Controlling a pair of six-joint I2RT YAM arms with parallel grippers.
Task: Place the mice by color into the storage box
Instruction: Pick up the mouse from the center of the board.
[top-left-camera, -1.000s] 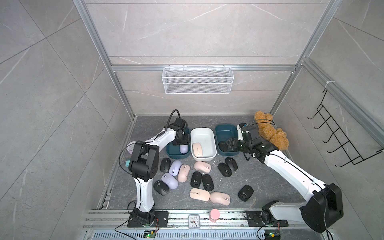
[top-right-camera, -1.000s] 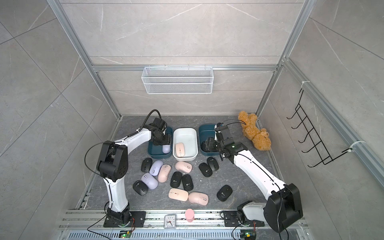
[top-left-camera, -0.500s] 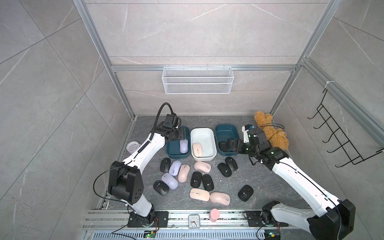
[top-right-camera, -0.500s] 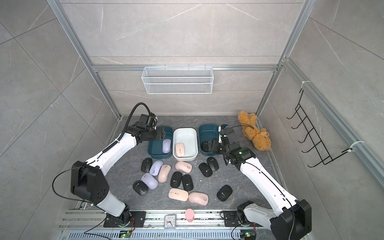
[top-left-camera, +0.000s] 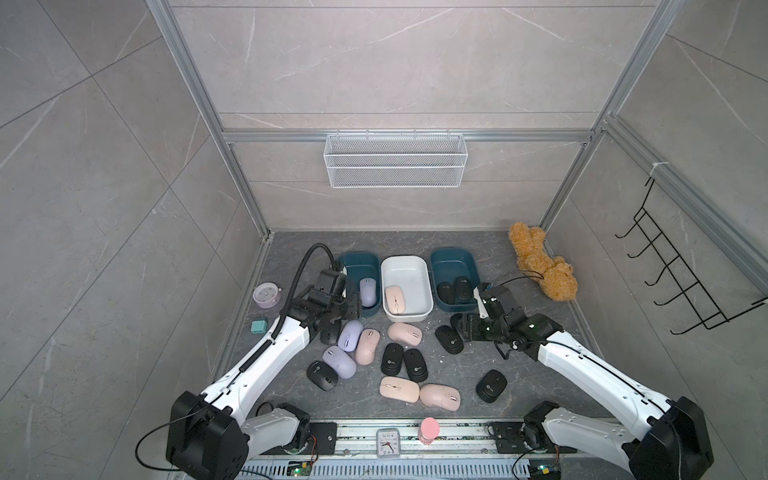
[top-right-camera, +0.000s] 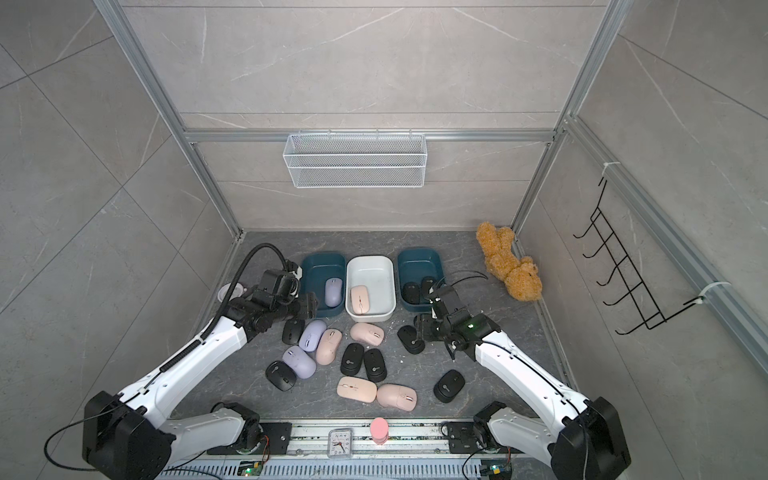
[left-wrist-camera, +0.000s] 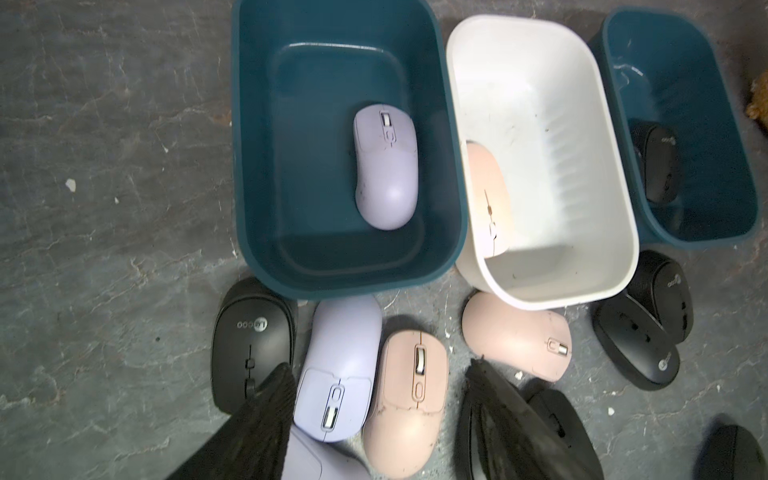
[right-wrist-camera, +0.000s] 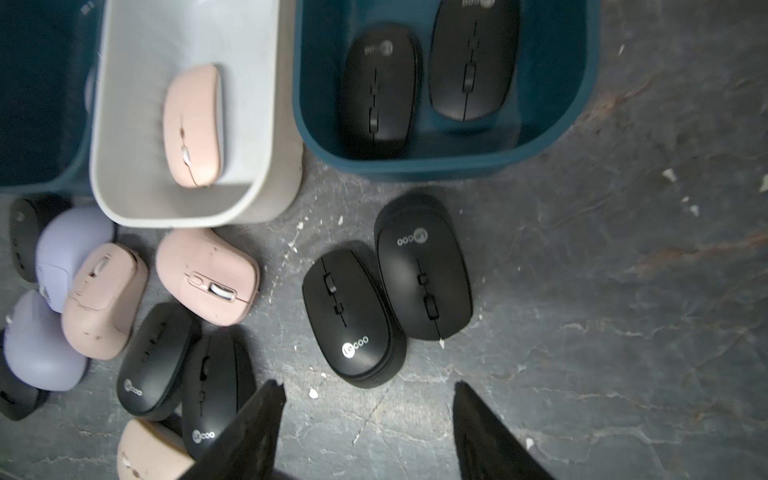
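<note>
Three storage boxes stand in a row at the back. The left teal box holds a lavender mouse. A pink mouse lies in the white box, and two black mice lie in the right teal box. Several loose black, pink and lavender mice are scattered on the floor in front. My left gripper is open above a loose lavender mouse and a pink mouse, holding nothing. My right gripper is open over bare floor, just short of two black mice.
A brown teddy bear lies at the back right. A round lavender alarm clock and a small teal block sit by the left wall. A white clock and a pink object stand on the front rail.
The left gripper rose from the lavender mouse in the left teal box and drew back over the loose mice. The right gripper pulled back from the right teal box toward the front.
</note>
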